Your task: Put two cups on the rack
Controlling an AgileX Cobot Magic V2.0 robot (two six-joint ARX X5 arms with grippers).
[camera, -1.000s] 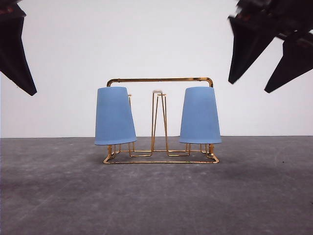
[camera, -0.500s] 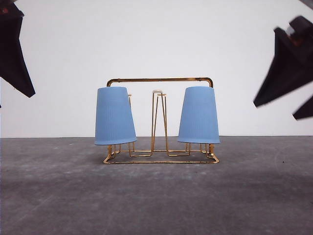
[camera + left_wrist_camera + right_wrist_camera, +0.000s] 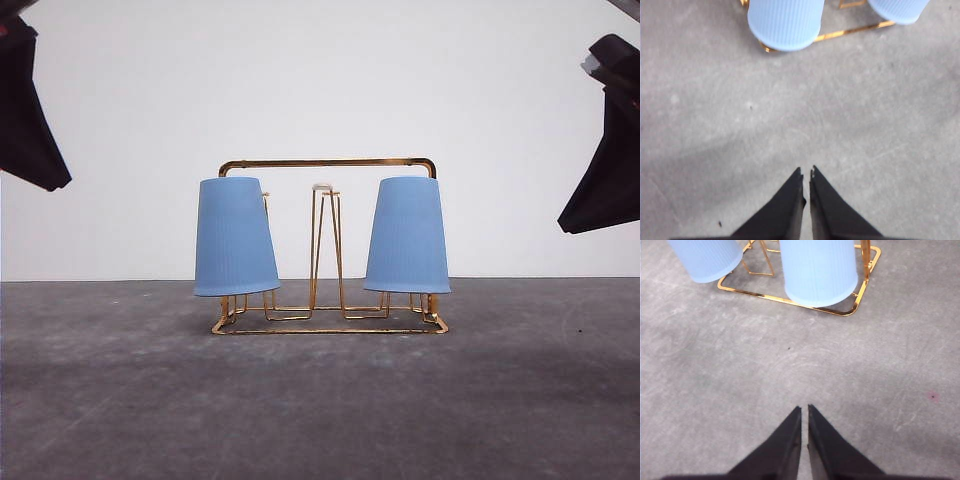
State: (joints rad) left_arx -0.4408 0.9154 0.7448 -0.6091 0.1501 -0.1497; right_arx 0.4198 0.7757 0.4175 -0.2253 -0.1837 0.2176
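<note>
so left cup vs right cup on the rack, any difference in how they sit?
The left cup hangs on the rack's left end, the right cup on its right end. The left cup's rim dips toward the left, the right cup's toward the right. Both are light blue, ribbed, upside down, rims just above the wire base.

A plain white wall [image 3: 320, 90] rises behind a dark grey, matte tabletop [image 3: 320, 400], the two meeting in a straight horizontal line. The grey surface is faintly mottled and scuffed, with pale streaks, small dark specks and one tiny pinkish spot [image 3: 932, 396]. Light is soft and even.
</note>
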